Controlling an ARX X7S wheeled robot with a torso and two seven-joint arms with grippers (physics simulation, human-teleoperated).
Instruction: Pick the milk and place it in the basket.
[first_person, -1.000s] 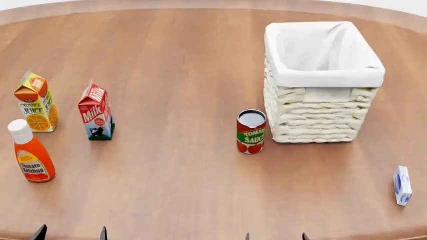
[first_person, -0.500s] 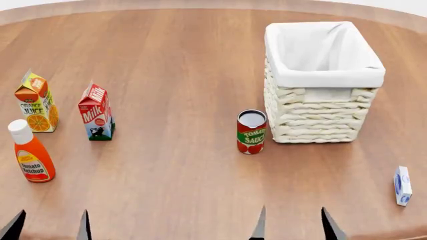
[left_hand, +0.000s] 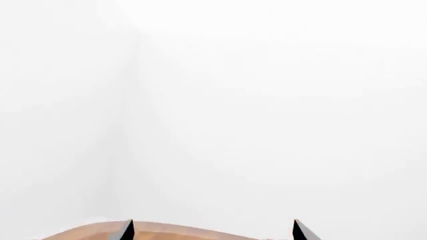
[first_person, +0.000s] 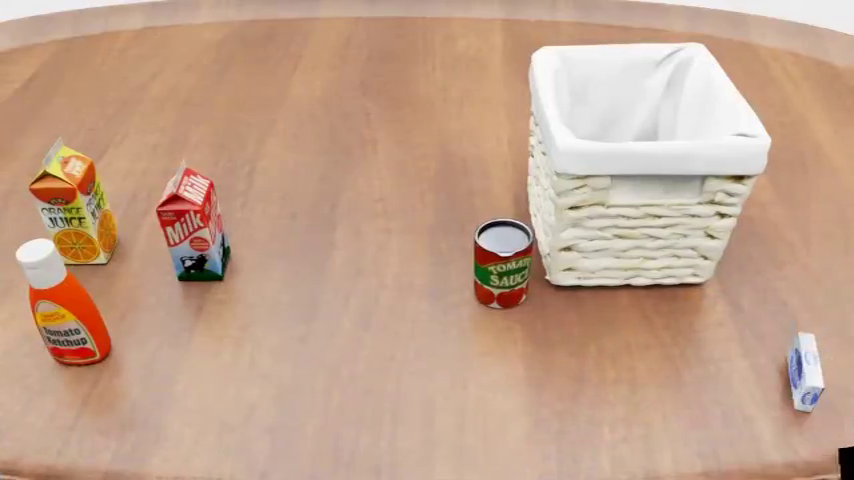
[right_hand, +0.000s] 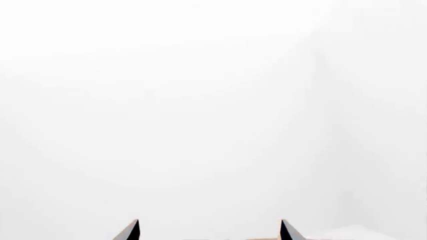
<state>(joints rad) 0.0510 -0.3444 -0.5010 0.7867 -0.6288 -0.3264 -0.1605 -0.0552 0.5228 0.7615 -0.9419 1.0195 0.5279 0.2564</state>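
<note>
On the wooden tabletop (first_person: 374, 120), going left to right: a ketchup bottle (first_person: 59, 305), an orange juice carton (first_person: 72, 204), then the milk (first_person: 192, 225) standing upright just beside it. A tomato sauce can (first_person: 503, 263) stands close to the basket (first_person: 642, 165); a small white box (first_person: 803, 372) lies far right. The left claw (left_hand: 212, 231) and right claw (right_hand: 209, 231) both show spread, empty tips.

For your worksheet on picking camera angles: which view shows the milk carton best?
The head view: the milk carton stands whole and upright on the table, beside the orange juice carton. Both wrist views show none of it, only white background, fingertips and a sliver of the tabletop.
</note>
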